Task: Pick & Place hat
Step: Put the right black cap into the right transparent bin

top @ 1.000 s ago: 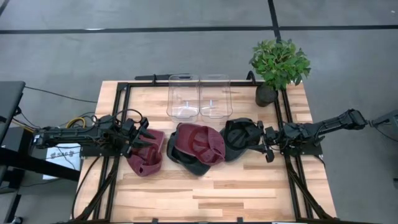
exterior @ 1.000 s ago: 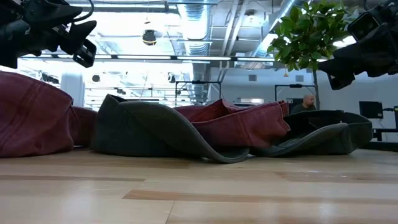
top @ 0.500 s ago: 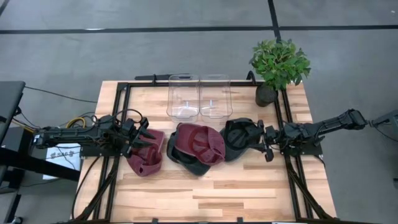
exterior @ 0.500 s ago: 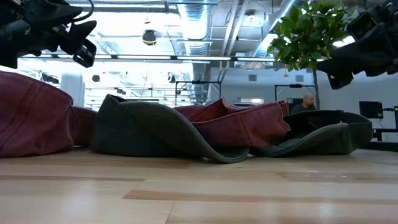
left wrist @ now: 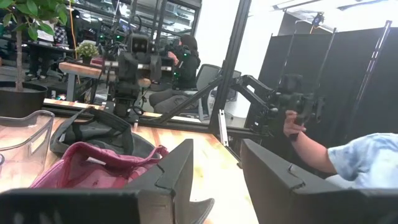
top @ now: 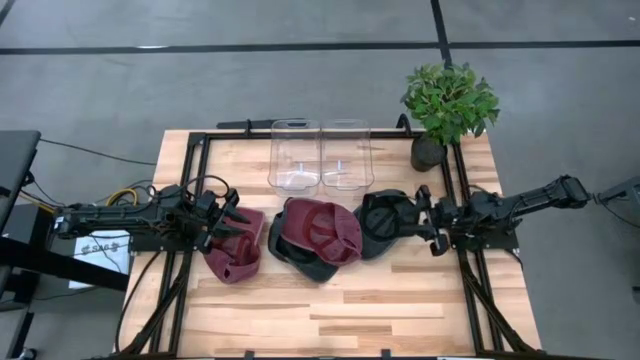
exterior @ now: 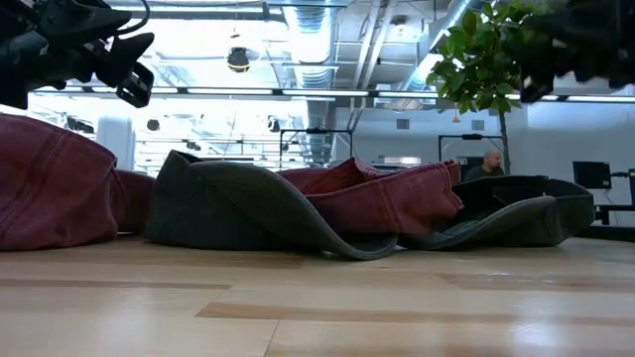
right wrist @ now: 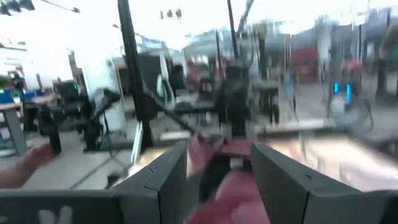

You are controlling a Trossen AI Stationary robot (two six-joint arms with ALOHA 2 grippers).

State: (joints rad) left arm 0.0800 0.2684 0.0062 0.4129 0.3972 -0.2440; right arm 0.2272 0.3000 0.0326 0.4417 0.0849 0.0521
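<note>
Four hats lie crown-down or crumpled on the wooden table. A maroon hat (top: 235,258) (exterior: 50,183) lies at the left. My left gripper (top: 240,222) (left wrist: 217,155) hovers open just above its far edge. In the middle, a maroon cap (top: 320,230) (exterior: 387,193) rests on a dark grey cap (top: 315,268) (exterior: 258,203). A dark hat (top: 385,218) (exterior: 526,213) lies at the right. My right gripper (top: 428,220) (right wrist: 219,155) is open, raised beside that hat's right edge, and touches nothing.
Two clear plastic containers (top: 295,155) (top: 347,155) stand behind the hats toward the far edge. A potted plant (top: 448,105) occupies the far right corner. Black frame rails (top: 195,200) run along both sides. Bare wood (top: 340,310) spreads along the near edge. A person's arm (left wrist: 311,149) shows beyond the table.
My right gripper has risen beside the dark hat, staying open. The hats lie as before.
</note>
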